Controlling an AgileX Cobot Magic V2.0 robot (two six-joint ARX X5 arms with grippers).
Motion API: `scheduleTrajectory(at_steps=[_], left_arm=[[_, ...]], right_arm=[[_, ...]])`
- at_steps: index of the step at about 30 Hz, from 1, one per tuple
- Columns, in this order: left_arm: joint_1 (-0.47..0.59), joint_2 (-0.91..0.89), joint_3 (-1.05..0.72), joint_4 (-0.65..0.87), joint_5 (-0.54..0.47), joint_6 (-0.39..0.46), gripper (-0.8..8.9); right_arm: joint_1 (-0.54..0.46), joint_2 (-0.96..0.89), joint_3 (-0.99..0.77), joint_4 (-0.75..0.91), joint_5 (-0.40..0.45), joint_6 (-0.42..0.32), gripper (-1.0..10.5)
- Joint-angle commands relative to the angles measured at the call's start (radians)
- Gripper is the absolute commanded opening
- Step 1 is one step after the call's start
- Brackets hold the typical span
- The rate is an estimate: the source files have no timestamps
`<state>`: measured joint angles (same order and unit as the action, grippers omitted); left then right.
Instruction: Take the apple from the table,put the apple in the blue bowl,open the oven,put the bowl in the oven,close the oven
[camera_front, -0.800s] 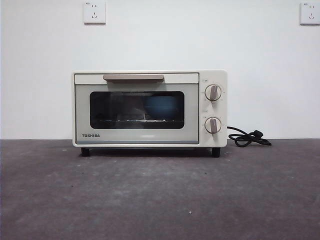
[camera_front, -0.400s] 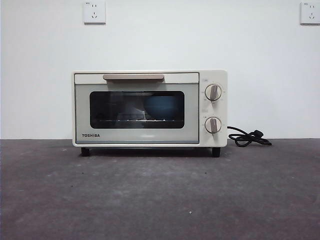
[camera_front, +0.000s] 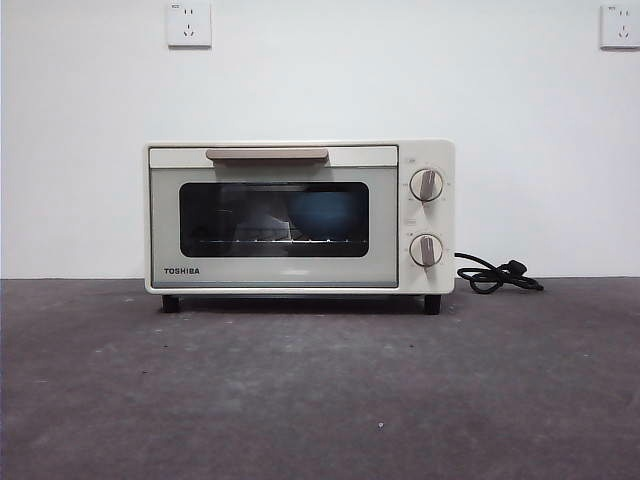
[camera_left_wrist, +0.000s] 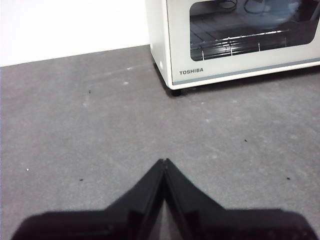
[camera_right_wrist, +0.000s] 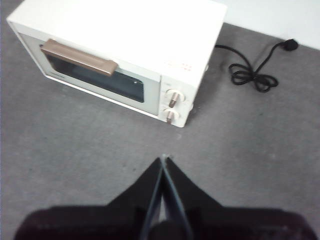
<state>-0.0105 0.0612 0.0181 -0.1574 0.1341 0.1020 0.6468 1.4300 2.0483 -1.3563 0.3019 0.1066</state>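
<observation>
I can see the blue bowl (camera_front: 325, 213) through the dark glass window (camera_front: 273, 219) of the oven (camera_front: 298, 217), sitting on the wire rack (camera_front: 270, 241) toward the knob side. The apple I cannot make out behind the glass. The oven door is shut, its beige handle (camera_front: 267, 155) flat across the top edge, and the two knobs (camera_front: 426, 185) stand one above the other on the panel beside it. The oven stands on the table (camera_front: 320, 390) against the white wall (camera_front: 90, 150), with its black cord (camera_front: 497, 275) coiled on the table just beside the knob end. Two wall sockets (camera_front: 189, 24) sit high up. My left gripper (camera_left_wrist: 164, 162) hangs above bare table, well apart from the oven's front corner, its jaws pressed together on nothing. My right gripper (camera_right_wrist: 164, 160) is higher up, looking down on the oven top and the cord, jaws likewise closed tip to tip and empty
</observation>
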Motion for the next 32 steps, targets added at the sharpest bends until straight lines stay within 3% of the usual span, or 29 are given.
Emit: scheduleTrajectory(at_steps=[1, 5, 10, 13, 21, 27, 32], left_arm=[[-0.002, 0.006, -0.011, 0.0, 0.003, -0.01, -0.04], [-0.002, 0.013, -0.011, 0.0, 0.003, -0.01, -0.04], [-0.002, 0.016, -0.011, 0.001, 0.003, -0.01, -0.04], [-0.002, 0.02, -0.011, 0.001, 0.003, -0.01, -0.04], [-0.002, 0.02, -0.011, 0.001, 0.003, -0.01, -0.04], [-0.002, 0.02, -0.011, 0.0, 0.003, -0.01, -0.04], [-0.002, 0.021, -0.011, 0.0, 0.003, -0.01, -0.04]], right_arm=[[-0.004, 0.006, 0.0, -0.018, 0.018, -0.071, 0.0], [-0.109, -0.027, -0.006, 0.032, 0.003, -0.141, 0.0], [-0.261, -0.167, -0.145, 0.236, -0.111, -0.134, 0.0], [-0.369, -0.3, -0.362, 0.432, -0.131, -0.135, 0.0], [-0.634, -0.747, -1.153, 0.997, -0.131, -0.17, 0.0], [-0.698, -1.039, -1.595, 1.176, -0.131, -0.169, 0.0], [-0.701, -1.196, -1.805, 1.209, -0.149, -0.166, 0.0]])
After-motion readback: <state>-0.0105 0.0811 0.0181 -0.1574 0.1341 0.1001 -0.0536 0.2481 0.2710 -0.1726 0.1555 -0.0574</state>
